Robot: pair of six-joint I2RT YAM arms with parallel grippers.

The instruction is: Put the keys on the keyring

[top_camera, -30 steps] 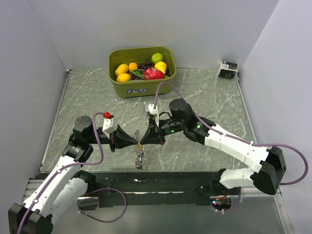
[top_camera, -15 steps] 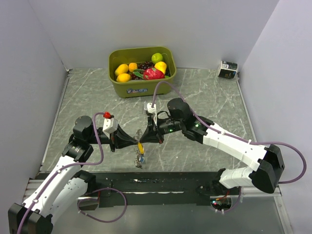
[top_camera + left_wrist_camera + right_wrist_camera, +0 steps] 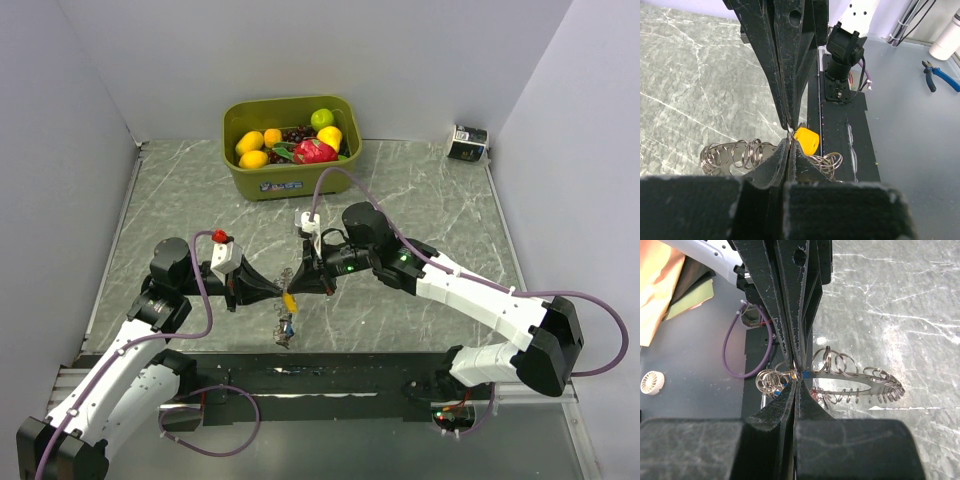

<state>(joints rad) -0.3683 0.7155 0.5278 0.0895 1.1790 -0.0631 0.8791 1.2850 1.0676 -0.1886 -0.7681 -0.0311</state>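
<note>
My left gripper (image 3: 281, 291) and right gripper (image 3: 296, 288) meet tip to tip above the table's near middle, both shut. The left gripper (image 3: 790, 143) pinches a thin wire ring of the keyring (image 3: 735, 155), a flat metal hoop strung with several small split rings. It also shows in the right wrist view (image 3: 850, 377). The right gripper (image 3: 796, 374) is shut at the same spot, seemingly on the yellow key (image 3: 806, 140), whose head sits just past the tips (image 3: 289, 298). More keys (image 3: 286, 326) hang below in a bunch, with blue (image 3: 807, 374) and red (image 3: 813, 390) heads partly hidden.
An olive bin (image 3: 288, 185) of toy fruit stands at the back middle. A small dark box (image 3: 468, 142) sits at the back right corner. A black strip (image 3: 330, 375) runs along the near table edge under the hanging bunch. Walls close in on both sides.
The right gripper has shifted slightly left toward the left gripper. The yellow key head is still in view just below the touching tips. The left arm has hardly moved.
</note>
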